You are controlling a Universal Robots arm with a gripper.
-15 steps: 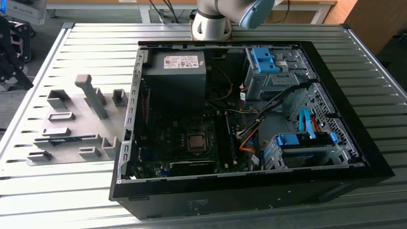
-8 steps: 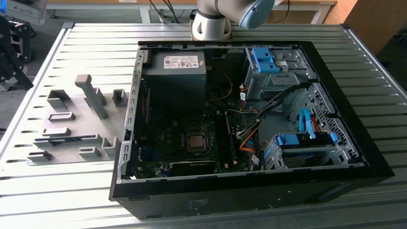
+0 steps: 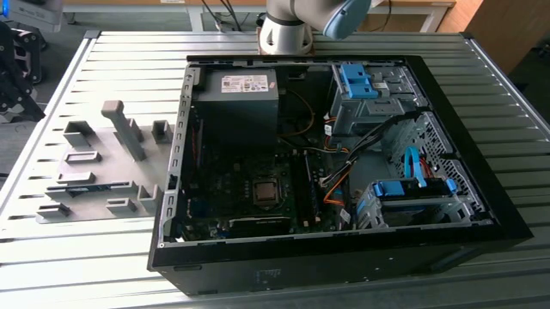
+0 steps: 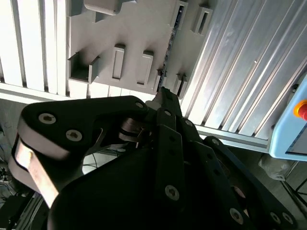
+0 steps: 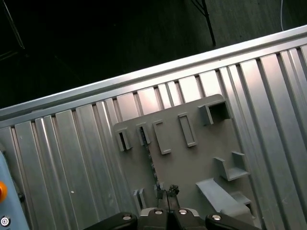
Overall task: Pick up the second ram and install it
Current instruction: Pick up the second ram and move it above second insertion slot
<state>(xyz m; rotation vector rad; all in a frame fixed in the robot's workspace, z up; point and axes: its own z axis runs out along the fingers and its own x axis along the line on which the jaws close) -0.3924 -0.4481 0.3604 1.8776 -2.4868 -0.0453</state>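
**Second ram: location.** The second ram (image 5: 151,160) stands on its long edge in the grey holder plate (image 5: 192,163). It reads as a thin dark line in both wrist views (image 4: 169,48). In the exterior view a strip of blue board (image 3: 96,188) shows between the slotted holder blocks (image 3: 129,190) that grip its ends. End support of this kind probably leaves the upper edge free for a grasp from above.

**Gripper.** In the first wrist view the gripper (image 5: 166,189) hangs well above the plate, with its tip lying over one end of the stick's line. In the second wrist view the gripper (image 4: 163,95) points down at the opposite end. It is pressed together. The ram sits in its holder, not in the grasp. The hover on the stick's line suggests alignment for the pick.

**Holder plate.** The plate (image 3: 103,145) lies flat on the slatted aluminium table (image 3: 129,58), at the exterior view's left of the computer case (image 3: 344,273) and just beside it.

**Computer case.** The case lies on its side with the panel off, so the motherboard (image 3: 232,193) faces up. This orientation presumably gives access from above. Whether a first stick is already seated cannot be told.

**Arm base.** The arm's base (image 3: 284,29) stands at the table's far edge, behind the case.
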